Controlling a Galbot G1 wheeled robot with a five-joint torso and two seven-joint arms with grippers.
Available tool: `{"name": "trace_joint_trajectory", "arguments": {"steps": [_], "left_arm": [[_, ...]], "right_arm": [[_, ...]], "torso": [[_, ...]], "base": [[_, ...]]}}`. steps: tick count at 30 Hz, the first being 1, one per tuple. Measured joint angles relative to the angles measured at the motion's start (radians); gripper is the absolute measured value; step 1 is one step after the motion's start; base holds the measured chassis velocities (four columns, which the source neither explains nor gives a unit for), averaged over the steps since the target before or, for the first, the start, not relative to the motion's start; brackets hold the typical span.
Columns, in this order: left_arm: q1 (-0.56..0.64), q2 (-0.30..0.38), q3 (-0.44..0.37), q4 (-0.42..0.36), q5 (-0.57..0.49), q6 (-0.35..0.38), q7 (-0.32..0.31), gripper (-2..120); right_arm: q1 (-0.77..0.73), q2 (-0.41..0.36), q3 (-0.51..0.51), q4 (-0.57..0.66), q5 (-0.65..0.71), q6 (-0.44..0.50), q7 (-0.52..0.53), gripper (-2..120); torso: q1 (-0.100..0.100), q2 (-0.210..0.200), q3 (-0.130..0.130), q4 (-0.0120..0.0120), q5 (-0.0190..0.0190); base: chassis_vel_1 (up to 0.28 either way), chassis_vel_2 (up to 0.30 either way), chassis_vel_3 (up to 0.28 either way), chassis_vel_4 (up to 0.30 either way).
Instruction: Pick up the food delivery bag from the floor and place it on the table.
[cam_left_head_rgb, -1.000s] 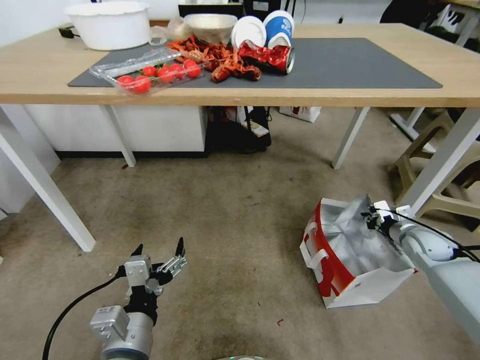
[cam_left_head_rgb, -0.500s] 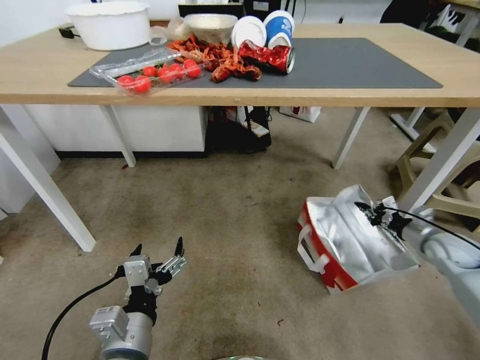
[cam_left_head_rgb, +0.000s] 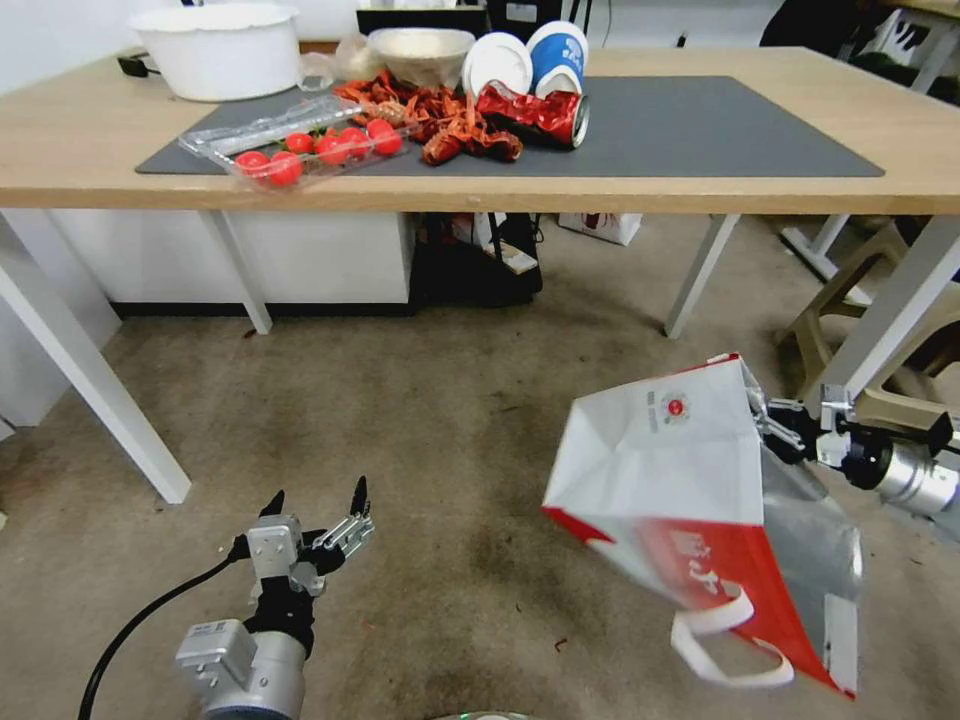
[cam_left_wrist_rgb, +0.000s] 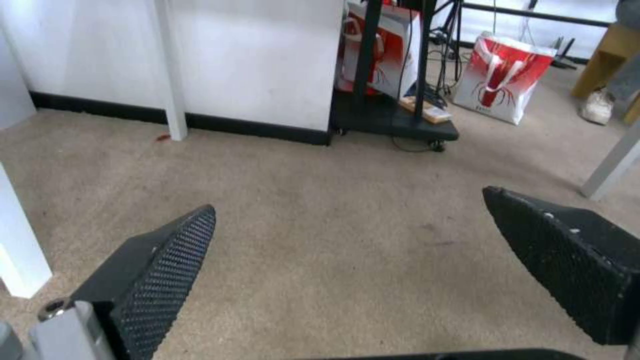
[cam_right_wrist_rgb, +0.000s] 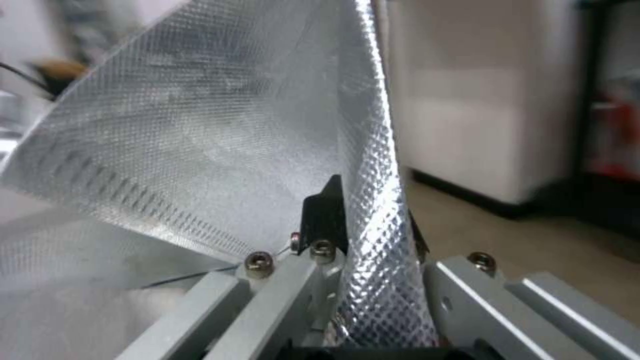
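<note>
Right gripper (cam_left_head_rgb: 765, 425): clamped on the rim of the bag (cam_left_head_rgb: 690, 500); in the right wrist view the foil wall (cam_right_wrist_rgb: 373, 200) passes between the jaws, pinched flat.
Bag position: hanging off the gripper's front, clear of the floor (cam_left_head_rgb: 450, 450), tipped so the white panel with the red logo (cam_left_head_rgb: 676, 407) faces up and the mouth turns toward the gripper.
Bag handles: one white strap (cam_left_head_rgb: 725, 640) dangles below the gripper, loose and ungrasped.
Left gripper (cam_left_head_rgb: 315, 500): jaws spread wide, nothing between them, hovering low over the floor well to the left of the bag; idle.
Table (cam_left_head_rgb: 880, 190): ahead of and above the right gripper; the grey mat (cam_left_head_rgb: 720, 125) has bare area on its right half, directly forward of the gripper.
Handling, weight: probably light; the bag hangs from a single edge pinch without the wall tearing, though contents cannot be seen.
Handling, stiffness: thin paper with foil lining, soft; the body is folding and sagging under its own weight rather than holding its box form.
Handling, slip: foil face is smooth, so an edge pinch could creep under swing.
Preferred hold: the strap handles or a folded double layer at the rim would likely carry more securely than one wall.
Risk: swinging bag may catch the table edge during the lift.
</note>
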Motion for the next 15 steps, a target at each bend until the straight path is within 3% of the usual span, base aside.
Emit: {"name": "trace_joint_trajectory", "arguments": {"steps": [8, 15], "left_arm": [[0.01, -0.001, -0.01, -0.013, -0.013, -0.001, -0.001, 100], [0.013, -0.004, -0.011, -0.015, -0.017, -0.001, -0.011, 100]], "right_arm": [[-0.05, 0.024, 0.012, 0.132, 0.116, -0.122, -0.072, 0], [-0.073, 0.037, 0.019, 0.183, 0.168, -0.17, -0.106, 0]], "torso": [[0.0, 0.0, 0.0, 0.0001, 0.0], [0.0, 0.0, 0.0, 0.0001, -0.0001]], "base": [[0.0, 0.0, 0.0, 0.0], [0.0, 0.0, 0.0, 0.0]]}}
